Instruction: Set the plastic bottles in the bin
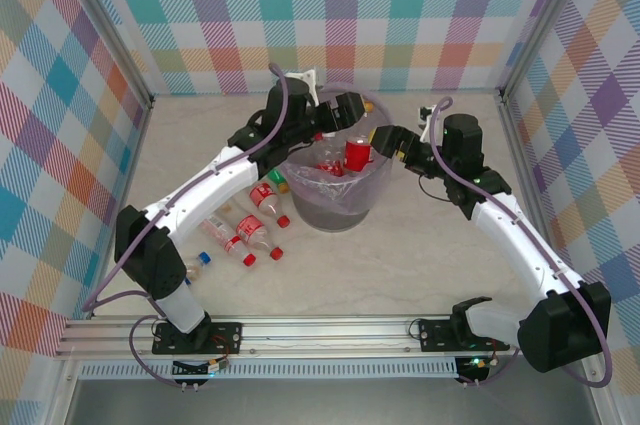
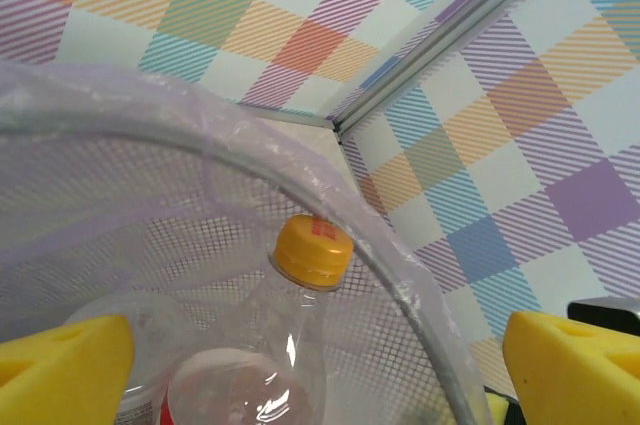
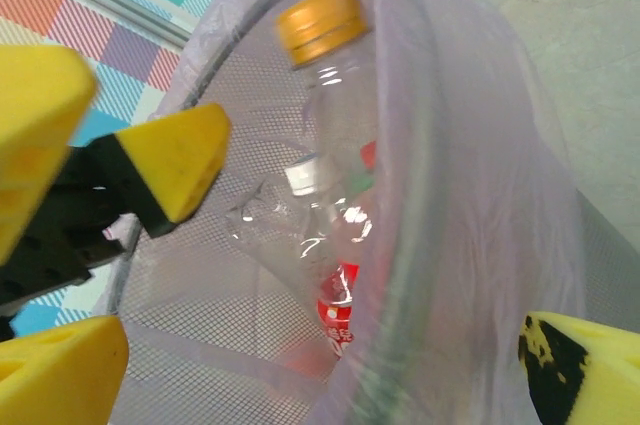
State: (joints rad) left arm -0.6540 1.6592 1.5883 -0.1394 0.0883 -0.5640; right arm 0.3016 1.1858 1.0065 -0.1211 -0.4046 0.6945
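The bin [image 1: 338, 207], grey mesh lined with a lilac bag, stands near the middle of the table [image 1: 420, 255], a little closer to the far edge. Both arms reach in over it.

The left gripper [image 1: 350, 117] hangs over the bin's far rim. In the left wrist view its yellow pads [image 2: 62, 365] are spread wide apart with nothing clamped between them, so it is open.

The right gripper [image 1: 382, 143] sits at the bin's right rim. It is open too. In the right wrist view its fingers [image 3: 585, 370] stand on either side of the bagged rim without pinching it.

An orange-capped bottle [image 2: 313, 250] is inside the bin. It is tilted, with its cap up near the far rim and its red label lower down. No gripper is holding it. More plastic lies under it in the bin, including a clear bottle with a pale cap [image 3: 303, 176] and some red-labelled pieces [image 1: 326, 167].

Other bottles lie on the table to the left of the bin, between it and the left arm:
- Three red-capped bottles [image 1: 258, 235] lie on their sides close together.
- A blue-capped bottle [image 1: 197, 263] lies nearer the table's near-left corner.
- A bottle with a yellowish-green cap [image 1: 278, 181] lies just beside the bin wall, partly under the left arm.
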